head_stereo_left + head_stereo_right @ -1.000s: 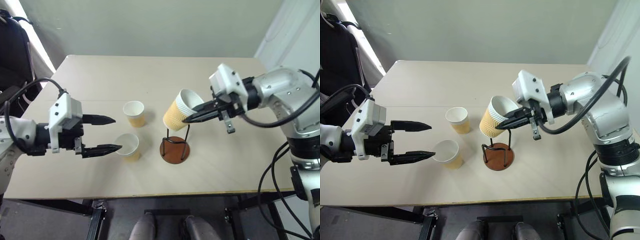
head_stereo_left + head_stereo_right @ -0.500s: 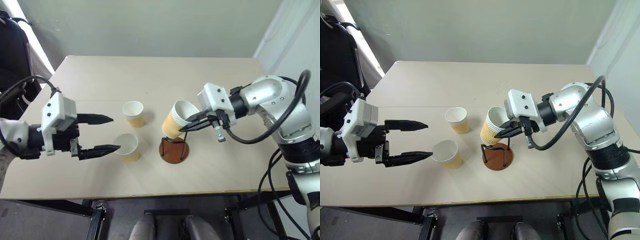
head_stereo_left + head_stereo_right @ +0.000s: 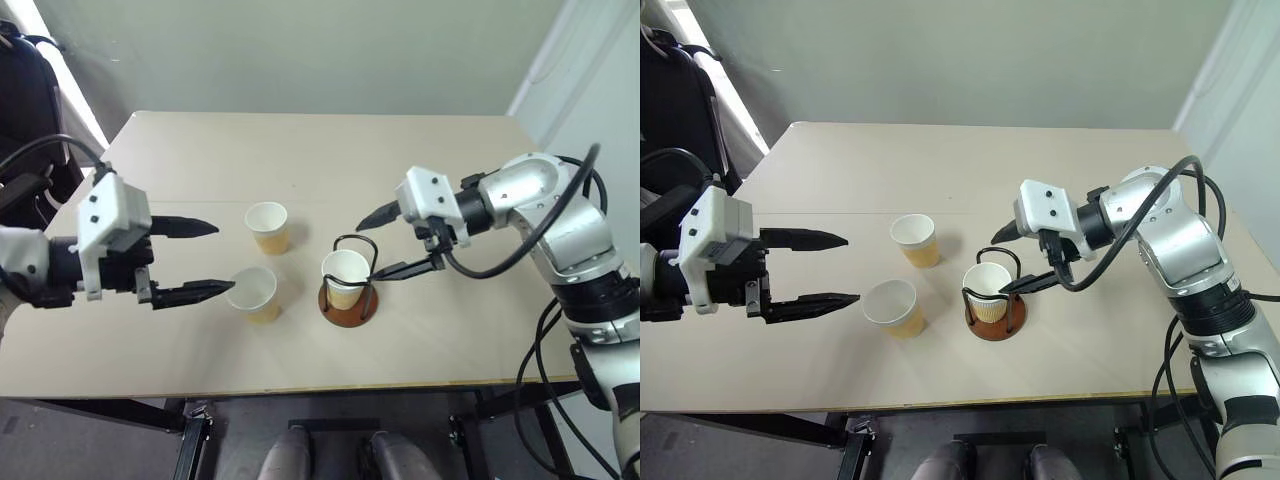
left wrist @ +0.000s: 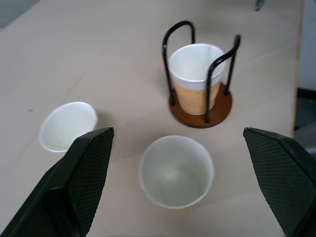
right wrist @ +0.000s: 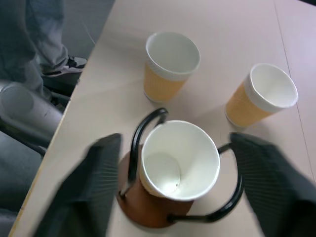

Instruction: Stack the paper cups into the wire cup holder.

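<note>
Right gripper jaws spread wide, empty, flanking the holdered cup.

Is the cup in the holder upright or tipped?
Upright: the cup stands mouth up on the holder's base, between the wire loops.

A pale beige table with a faint seam across its top stands against a plain grey-green wall. A white wall meets it at the right. Bright light falls in a strip at the upper left, beside a dark chair. Below the table's front edge lies dark floor.
</note>
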You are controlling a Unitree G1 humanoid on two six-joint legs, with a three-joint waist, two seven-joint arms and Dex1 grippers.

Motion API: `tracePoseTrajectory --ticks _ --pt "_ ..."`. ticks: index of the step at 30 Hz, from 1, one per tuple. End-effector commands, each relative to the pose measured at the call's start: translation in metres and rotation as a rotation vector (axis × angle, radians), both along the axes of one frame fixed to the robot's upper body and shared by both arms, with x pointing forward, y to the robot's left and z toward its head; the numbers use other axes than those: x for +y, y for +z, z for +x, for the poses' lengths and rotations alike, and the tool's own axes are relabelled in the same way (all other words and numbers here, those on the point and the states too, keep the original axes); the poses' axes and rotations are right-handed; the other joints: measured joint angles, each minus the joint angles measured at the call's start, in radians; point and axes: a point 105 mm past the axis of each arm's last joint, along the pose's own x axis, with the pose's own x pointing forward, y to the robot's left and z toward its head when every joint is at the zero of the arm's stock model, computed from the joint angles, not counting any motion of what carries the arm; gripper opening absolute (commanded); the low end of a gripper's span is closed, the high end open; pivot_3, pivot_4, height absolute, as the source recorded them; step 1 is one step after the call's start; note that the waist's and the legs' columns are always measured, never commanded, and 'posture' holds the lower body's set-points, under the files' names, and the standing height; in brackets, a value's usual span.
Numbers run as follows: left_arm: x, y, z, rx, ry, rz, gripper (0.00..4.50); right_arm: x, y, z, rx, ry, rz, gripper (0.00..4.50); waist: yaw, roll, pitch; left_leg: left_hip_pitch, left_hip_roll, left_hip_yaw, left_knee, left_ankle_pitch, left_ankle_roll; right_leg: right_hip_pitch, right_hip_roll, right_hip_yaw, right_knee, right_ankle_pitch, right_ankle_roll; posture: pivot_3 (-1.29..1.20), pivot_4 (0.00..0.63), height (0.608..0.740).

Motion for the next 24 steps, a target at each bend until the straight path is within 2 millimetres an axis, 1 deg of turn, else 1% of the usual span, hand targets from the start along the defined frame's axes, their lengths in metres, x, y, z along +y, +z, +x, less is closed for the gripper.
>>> tracePoseTrajectory --ticks 1,2,3,4,5,6,8,9,11,12,14,15,16,17,20,24 --pt "-0.001 -0.003 0.003 -0.018 -0.026 0.105 4.5 -0.022 0.036 -0.001 0.004 -0.058 0.163 4.48 0.002 0.0 0.0 -0.001 0.0 0.0 0.0 0.0 0.0 -0.001 0.0 0.0 0.0 0.0 0.0 0.0 0.15 0.74" --pt "-0.003 -0.008 0.002 -0.001 -0.053 0.138 4.5 -0.034 0.044 -0.005 0.057 -0.07 0.233 4.48 0.003 0.0 0.0 -0.002 0.0 0.0 0.0 0.0 0.0 -0.002 0.0 0.0 0.0 0.0 0.0 0.0 0.15 0.74" --pt "-0.007 -0.013 0.001 0.024 -0.082 0.142 4.5 -0.05 0.049 -0.019 0.132 -0.036 0.291 4.48 0.005 -0.001 0.0 -0.003 0.0 0.0 0.0 0.0 0.0 -0.002 0.0 0.0 -0.001 0.0 0.0 0.0 0.15 0.74" --pt "-0.01 -0.016 0.0 0.041 -0.102 0.141 4.5 -0.06 0.052 -0.03 0.179 -0.006 0.327 4.48 0.011 -0.001 -0.001 -0.004 0.0 0.0 0.0 0.0 -0.001 -0.003 0.0 0.0 -0.001 0.0 0.0 0.0 0.15 0.74" --pt "-0.011 -0.022 -0.001 0.059 -0.128 0.18 4.5 -0.074 0.052 -0.042 0.233 0.013 0.361 4.48 0.019 -0.002 -0.001 -0.005 -0.001 -0.001 0.0 -0.001 -0.001 -0.003 0.0 0.0 -0.002 0.0 0.0 0.0 0.15 0.74" --pt "-0.01 -0.027 -0.001 0.07 -0.143 0.207 4.5 -0.081 0.052 -0.05 0.263 0.024 0.377 4.48 0.022 -0.002 -0.001 -0.006 -0.001 -0.001 0.0 -0.001 -0.001 -0.003 0.0 0.0 -0.003 -0.001 0.001 0.0 0.15 0.74" --pt "-0.016 -0.034 -0.002 0.094 -0.194 0.239 4.5 -0.099 0.044 -0.052 0.297 -0.065 0.405 4.48 0.02 -0.002 -0.001 -0.007 -0.001 -0.001 0.001 -0.004 -0.004 -0.004 0.0 0.001 -0.003 -0.002 0.001 0.0 0.15 0.74" --pt "-0.019 -0.036 -0.002 0.101 -0.212 0.248 4.5 -0.105 0.043 -0.052 0.303 -0.104 0.42 4.48 0.018 -0.002 -0.001 -0.007 -0.001 -0.001 0.001 -0.004 -0.005 -0.004 0.0 0.001 -0.003 -0.002 0.001 0.0 0.15 0.74" --pt "-0.022 -0.041 -0.001 0.111 -0.233 0.269 4.5 -0.11 0.039 -0.051 0.299 -0.162 0.431 4.48 0.009 -0.002 -0.001 -0.006 -0.001 0.0 0.0 -0.004 -0.005 -0.004 0.0 0.001 -0.003 -0.002 0.001 0.0 0.15 0.74" --pt "-0.022 -0.047 0.0 0.126 -0.242 0.29 4.5 -0.113 0.038 -0.049 0.284 -0.201 0.436 4.48 0.004 -0.001 -0.001 -0.005 -0.001 0.0 0.0 -0.004 -0.005 -0.003 0.0 0.001 -0.002 -0.002 0.001 0.0 0.15 0.74" --pt "-0.023 -0.068 0.001 0.16 -0.254 0.349 4.5 -0.112 0.052 -0.048 0.263 -0.238 0.545 4.48 -0.003 0.0 -0.001 -0.002 0.0 0.0 -0.001 -0.003 -0.005 -0.001 0.001 0.001 -0.001 -0.002 0.001 0.0 0.15 0.74" --pt "-0.024 -0.076 0.001 0.173 -0.264 0.364 4.5 -0.109 0.061 -0.052 0.257 -0.215 0.596 4.48 -0.005 0.002 0.0 0.001 0.0 0.0 -0.001 -0.003 -0.005 0.001 0.001 0.001 -0.001 -0.002 0.001 0.0 0.15 0.74" --pt "-0.026 -0.081 0.001 0.182 -0.27 0.371 4.5 -0.106 0.068 -0.058 0.251 -0.188 0.628 4.48 -0.006 0.002 0.0 0.003 0.0 0.0 -0.001 -0.003 -0.004 0.003 0.001 0.002 -0.001 -0.002 0.002 0.0 0.15 0.74" --pt "-0.027 -0.084 0.001 0.184 -0.275 0.378 4.5 -0.104 0.07 -0.062 0.247 -0.177 0.633 4.48 -0.006 0.002 0.0 0.003 0.0 0.0 -0.001 -0.002 -0.003 0.003 0.001 0.002 -0.001 -0.002 0.002 0.0 0.15 0.74" --pt "-0.025 -0.091 0.004 0.179 -0.291 0.423 4.5 -0.102 0.063 -0.069 0.235 -0.198 0.586 4.48 -0.003 0.001 -0.001 0.002 0.001 -0.001 -0.001 -0.002 -0.002 0.003 0.002 0.002 -0.001 -0.003 0.002 0.0 0.15 0.74" --pt "-0.024 -0.098 0.014 0.142 -0.295 0.468 4.5 -0.103 0.057 -0.07 0.219 -0.242 0.559 4.48 0.002 0.001 -0.001 0.001 0.0 -0.002 0.0 -0.002 -0.002 0.004 0.002 0.002 -0.003 -0.003 0.003 0.0 0.15 0.74"
